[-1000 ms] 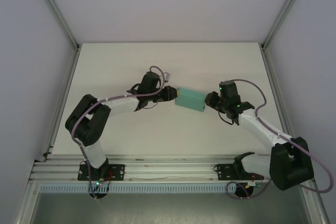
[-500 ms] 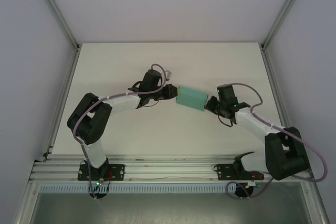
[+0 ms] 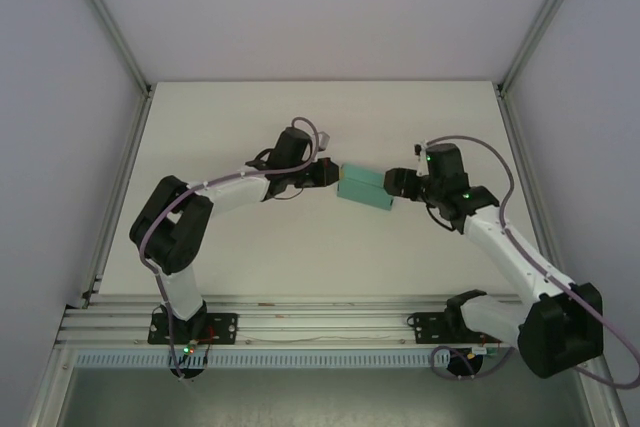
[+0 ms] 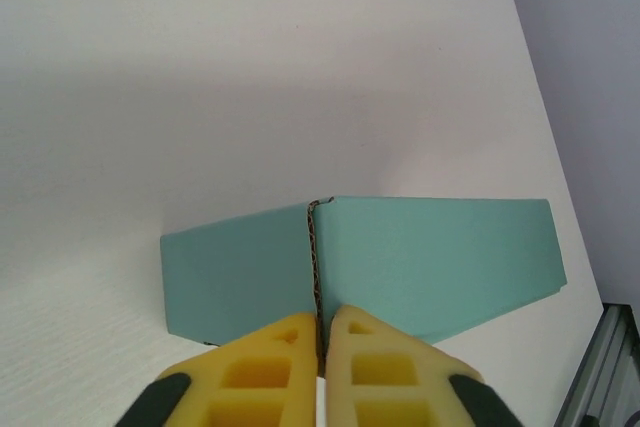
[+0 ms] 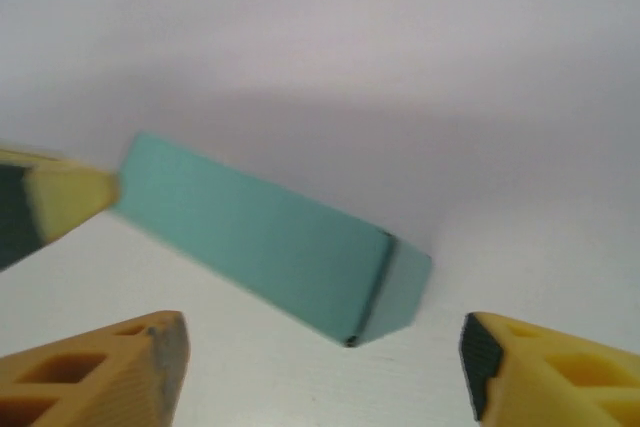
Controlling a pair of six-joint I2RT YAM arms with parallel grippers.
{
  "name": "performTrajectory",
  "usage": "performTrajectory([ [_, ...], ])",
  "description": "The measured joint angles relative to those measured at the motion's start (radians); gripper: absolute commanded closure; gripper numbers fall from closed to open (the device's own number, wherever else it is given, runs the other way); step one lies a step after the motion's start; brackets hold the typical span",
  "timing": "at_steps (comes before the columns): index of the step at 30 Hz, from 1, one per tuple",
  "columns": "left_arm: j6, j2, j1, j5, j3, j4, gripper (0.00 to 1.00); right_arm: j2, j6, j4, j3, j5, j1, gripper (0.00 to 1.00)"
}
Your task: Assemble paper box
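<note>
My left gripper (image 4: 320,325) has its jaws pressed together on the paper box (image 4: 420,257), pinching thin card at the seam on its near end. My right gripper (image 5: 322,347) is spread wide, with the box's free end just ahead of it and untouched. The box is near the middle of the table (image 3: 250,257), a little toward the right edge. I judge it light, hollow and easily crushed, so I'd grip gently across the flat faces.

Robotics lab — an enclosed test cell
Bare white bench (image 3: 300,257), plain panel walls (image 3: 320,7), aluminium frame rails (image 3: 320,319) — left arm (image 3: 225,193) and right arm (image 3: 505,247) bolted at the near edge.
</note>
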Motion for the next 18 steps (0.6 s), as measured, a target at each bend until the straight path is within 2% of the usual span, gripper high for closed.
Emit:
performTrajectory([
  [3, 0.024, 0.007, -0.003, -0.003, 0.023, -0.034, 0.7, 0.018, -0.232, -0.013, 0.018, -0.086, 0.001, 0.15],
  [8, 0.036, 0.016, -0.006, -0.01, 0.044, -0.076, 0.51, 0.135, -0.576, -0.009, 0.072, -0.119, 0.002, 0.13],
  [9, 0.041, 0.016, -0.006, -0.011, 0.048, -0.087, 0.5, 0.169, -0.635, -0.01, 0.091, -0.121, 0.002, 0.13],
  [11, 0.048, 0.016, -0.006, -0.011, 0.06, -0.114, 0.43, 0.229, -0.734, -0.033, 0.136, -0.128, 0.002, 0.12],
  [12, 0.056, 0.015, -0.006, -0.017, 0.069, -0.129, 0.32, 0.255, -0.783, -0.052, 0.162, -0.133, 0.002, 0.12],
  [13, 0.059, 0.015, -0.006, -0.02, 0.077, -0.142, 0.26, 0.278, -0.829, -0.075, 0.188, -0.14, 0.002, 0.12],
  [16, 0.069, 0.003, -0.003, -0.03, 0.097, -0.17, 0.12, 0.325, -0.934, -0.142, 0.253, -0.15, 0.002, 0.12],
  [18, 0.073, -0.015, 0.001, -0.04, 0.104, -0.188, 0.07, 0.351, -0.981, -0.171, 0.281, -0.146, 0.002, 0.12],
])
